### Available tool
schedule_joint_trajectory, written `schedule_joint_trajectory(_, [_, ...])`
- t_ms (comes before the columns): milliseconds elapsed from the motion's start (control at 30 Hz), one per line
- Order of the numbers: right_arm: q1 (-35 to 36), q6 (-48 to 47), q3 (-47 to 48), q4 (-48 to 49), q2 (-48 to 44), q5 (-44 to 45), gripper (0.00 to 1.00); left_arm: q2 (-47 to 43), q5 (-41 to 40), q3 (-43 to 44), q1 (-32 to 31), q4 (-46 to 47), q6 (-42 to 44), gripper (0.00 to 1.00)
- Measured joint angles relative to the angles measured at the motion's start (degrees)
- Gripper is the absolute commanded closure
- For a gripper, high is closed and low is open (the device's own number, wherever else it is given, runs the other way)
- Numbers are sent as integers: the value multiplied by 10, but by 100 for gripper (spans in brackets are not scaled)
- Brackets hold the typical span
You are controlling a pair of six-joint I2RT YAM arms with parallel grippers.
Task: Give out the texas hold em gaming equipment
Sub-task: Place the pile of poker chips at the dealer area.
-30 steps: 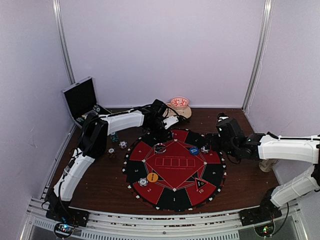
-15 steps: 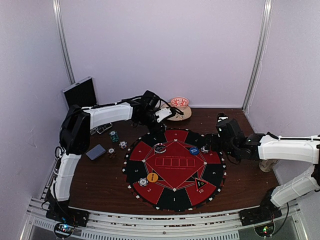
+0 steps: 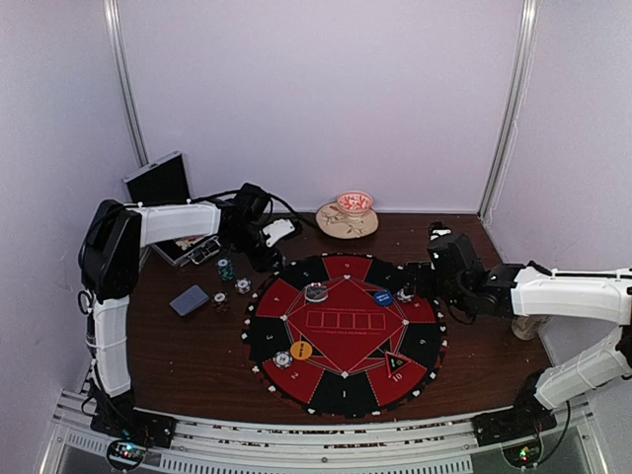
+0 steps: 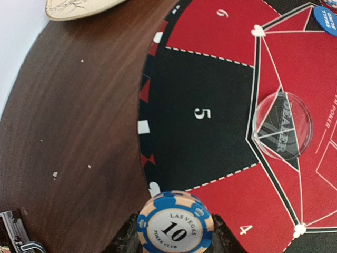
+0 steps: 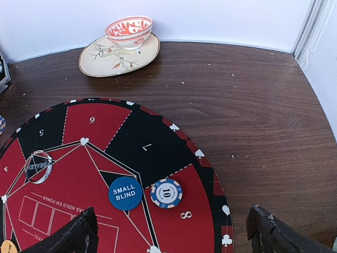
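Note:
My left gripper (image 3: 261, 255) is shut on a blue-and-cream "10" poker chip (image 4: 175, 225), held flat over the left rim of the round mat (image 3: 344, 387), near sectors 4 and 5. My right gripper (image 3: 421, 282) is open and empty above the mat's right side, its jaws wide apart. Below it lie another blue "10" chip (image 5: 166, 193) in sector 8 and the blue "small blind" disc (image 5: 125, 193). A clear dealer button (image 4: 282, 126) sits near sector 5. An orange disc (image 3: 302, 351) and a chip (image 3: 283, 359) lie at the mat's lower left.
Loose chips (image 3: 226, 269) and a grey-blue card deck (image 3: 189, 300) lie on the table left of the mat. The open black case (image 3: 163, 197) stands at the back left. A plate (image 5: 100, 58) with a red-patterned bowl (image 5: 129, 31) sits behind the mat.
My left arm has swung left from beside the plate to the mat's left rim, uncovering the card deck. The right arm has not moved.

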Motion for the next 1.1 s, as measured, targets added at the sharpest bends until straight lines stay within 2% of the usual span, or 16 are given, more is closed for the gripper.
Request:
schedule_joint_trajectory(233, [4, 0, 0, 4, 26, -1, 0, -2, 32, -45, 1, 1, 11, 75])
schedule_joint_trajectory(633, [12, 0, 0, 4, 33, -1, 0, 32, 37, -33, 1, 19, 11, 75])
schedule_joint_trajectory(1100, [16, 0, 0, 4, 33, -1, 0, 50, 105, -29, -3, 11, 13, 75])
